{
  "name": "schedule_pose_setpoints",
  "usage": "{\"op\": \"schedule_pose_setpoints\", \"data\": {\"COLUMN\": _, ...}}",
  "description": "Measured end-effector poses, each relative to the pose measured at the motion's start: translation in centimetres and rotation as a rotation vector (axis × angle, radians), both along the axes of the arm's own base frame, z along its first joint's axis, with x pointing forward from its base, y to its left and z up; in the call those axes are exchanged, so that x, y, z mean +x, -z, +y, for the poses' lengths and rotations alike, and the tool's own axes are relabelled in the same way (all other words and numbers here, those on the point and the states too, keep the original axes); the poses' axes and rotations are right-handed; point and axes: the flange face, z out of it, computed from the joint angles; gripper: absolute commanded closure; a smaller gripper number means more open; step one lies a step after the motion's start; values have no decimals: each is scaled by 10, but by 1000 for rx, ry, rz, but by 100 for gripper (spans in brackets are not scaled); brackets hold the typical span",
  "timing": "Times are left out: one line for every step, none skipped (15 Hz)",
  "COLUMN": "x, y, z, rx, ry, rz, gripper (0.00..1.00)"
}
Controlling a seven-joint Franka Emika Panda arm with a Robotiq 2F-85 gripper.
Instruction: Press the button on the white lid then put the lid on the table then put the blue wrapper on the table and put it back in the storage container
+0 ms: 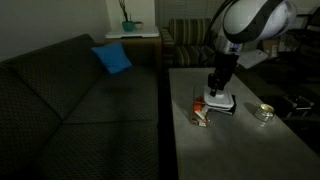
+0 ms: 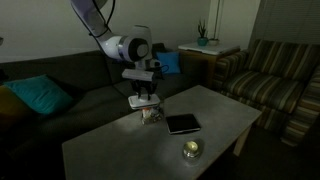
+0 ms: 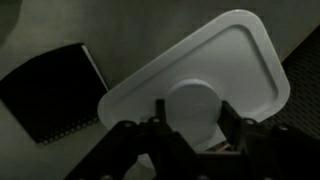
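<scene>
The white lid (image 3: 235, 60) is gripped by its round button (image 3: 190, 100) in the claw (image 3: 192, 120); a black pad (image 3: 50, 100) is seen at its nine o'clock.

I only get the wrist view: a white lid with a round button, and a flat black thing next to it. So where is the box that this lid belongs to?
Observer: The storage container stands on the table close beside the white lid, with orange-red contents showing.
Operator: Is anything else on that table?
Observer: Yes, a small round silvery dish, farther along and apart from the lid.
Operator: And what is around the table?
Observer: A dark sofa runs along one side, with a blue cushion on it.
</scene>
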Motion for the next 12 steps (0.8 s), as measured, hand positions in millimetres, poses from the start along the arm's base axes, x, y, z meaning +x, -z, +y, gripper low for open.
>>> {"op": "schedule_pose_setpoints", "data": {"x": -9, "y": 2, "z": -5, "rx": -4, "ry": 10, "rz": 20, "gripper": 71}}
{"op": "schedule_pose_setpoints", "data": {"x": -17, "y": 4, "z": -10, "rx": -6, "ry": 20, "rz": 40, "gripper": 71}}
{"op": "schedule_pose_setpoints", "data": {"x": -24, "y": 6, "z": -15, "rx": -8, "ry": 29, "rz": 55, "gripper": 71}}
{"op": "schedule_pose_setpoints", "data": {"x": -31, "y": 8, "z": -21, "rx": -13, "ry": 41, "rz": 67, "gripper": 71}}
{"op": "schedule_pose_setpoints", "data": {"x": -37, "y": 9, "z": -27, "rx": -24, "ry": 55, "rz": 79, "gripper": 71}}
{"op": "schedule_pose_setpoints", "data": {"x": -44, "y": 14, "z": -34, "rx": -36, "ry": 71, "rz": 93, "gripper": 71}}
{"op": "schedule_pose_setpoints", "data": {"x": -50, "y": 20, "z": -40, "rx": -48, "ry": 84, "rz": 106, "gripper": 71}}
{"op": "schedule_pose_setpoints", "data": {"x": -57, "y": 27, "z": -47, "rx": -57, "ry": 97, "rz": 117, "gripper": 71}}
{"op": "schedule_pose_setpoints", "data": {"x": -63, "y": 36, "z": -52, "rx": -65, "ry": 108, "rz": 126, "gripper": 71}}
{"op": "schedule_pose_setpoints", "data": {"x": -69, "y": 45, "z": -57, "rx": -67, "ry": 117, "rz": 131, "gripper": 71}}
{"op": "schedule_pose_setpoints", "data": {"x": -74, "y": 53, "z": -60, "rx": -67, "ry": 130, "rz": 129, "gripper": 71}}
{"op": "schedule_pose_setpoints", "data": {"x": -77, "y": 62, "z": -63, "rx": -65, "ry": 147, "rz": 120, "gripper": 71}}
